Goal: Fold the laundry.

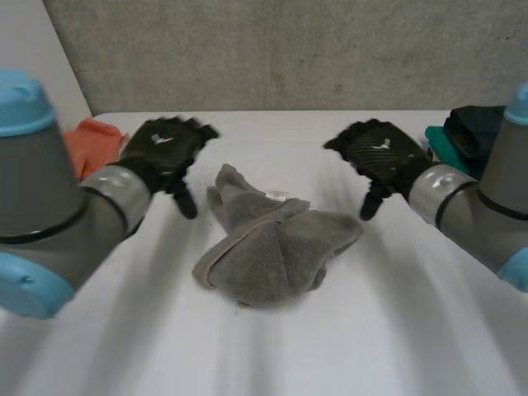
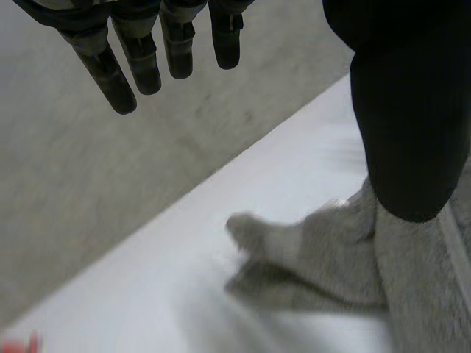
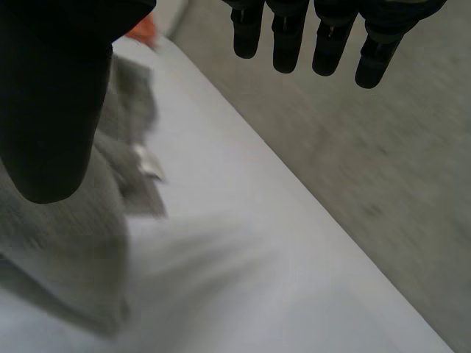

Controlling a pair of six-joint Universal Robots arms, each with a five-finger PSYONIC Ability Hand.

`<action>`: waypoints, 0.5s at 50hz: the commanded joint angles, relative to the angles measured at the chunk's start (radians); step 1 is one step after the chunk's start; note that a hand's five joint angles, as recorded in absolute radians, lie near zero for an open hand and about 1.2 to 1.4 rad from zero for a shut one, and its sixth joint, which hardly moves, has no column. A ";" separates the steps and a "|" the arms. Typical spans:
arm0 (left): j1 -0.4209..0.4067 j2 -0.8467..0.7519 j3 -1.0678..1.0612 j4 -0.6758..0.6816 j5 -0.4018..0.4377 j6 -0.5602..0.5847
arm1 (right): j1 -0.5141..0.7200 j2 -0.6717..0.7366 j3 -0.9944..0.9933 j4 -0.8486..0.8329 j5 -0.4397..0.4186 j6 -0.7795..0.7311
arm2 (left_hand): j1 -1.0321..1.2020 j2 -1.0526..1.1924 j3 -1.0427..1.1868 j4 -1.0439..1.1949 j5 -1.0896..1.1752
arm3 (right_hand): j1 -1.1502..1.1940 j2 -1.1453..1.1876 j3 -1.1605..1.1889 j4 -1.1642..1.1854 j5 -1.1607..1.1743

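We observed the crumpled grey towel (image 1: 268, 252) lying at the centre of the white table (image 1: 404, 330). The left hand (image 1: 165, 148) hovered at its ten o'clock and the right hand (image 1: 375, 157) at its two o'clock, both with fingers extended, holding nothing.

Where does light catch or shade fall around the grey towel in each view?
Head view: the grey towel casts dark shade on the white table along its near edge; its small label shines. Left wrist view: the lower fold looks darker. Right wrist view: the label looks bright.
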 commanded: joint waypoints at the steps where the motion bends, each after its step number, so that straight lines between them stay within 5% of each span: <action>1: 0.110 -0.017 -0.134 -0.045 0.084 -0.161 | 0.103 0.161 -0.221 0.122 -0.116 -0.098 | -0.009 -0.029 -0.030 -0.020 -0.044 | -0.046 -0.026 -0.031 -0.030 -0.041; 11: 0.081 -0.153 -0.130 -0.031 0.113 -0.177 | 0.170 0.446 -0.485 0.402 -0.045 -0.282 | -0.009 -0.029 -0.030 -0.020 -0.044 | -0.038 -0.018 -0.023 -0.022 -0.033; 16: 0.036 -0.195 -0.093 -0.023 0.078 -0.189 | 0.170 0.473 -0.548 0.402 -0.028 -0.266 | -0.009 -0.029 -0.030 -0.020 -0.044 | 1.174 1.193 1.189 1.189 1.178; 25: -0.056 -0.302 -0.003 -0.049 0.027 -0.189 | 0.152 0.211 -0.288 0.172 -0.053 -0.044 | 0.094 0.074 0.073 0.083 0.059 | 1.176 1.195 1.191 1.191 1.181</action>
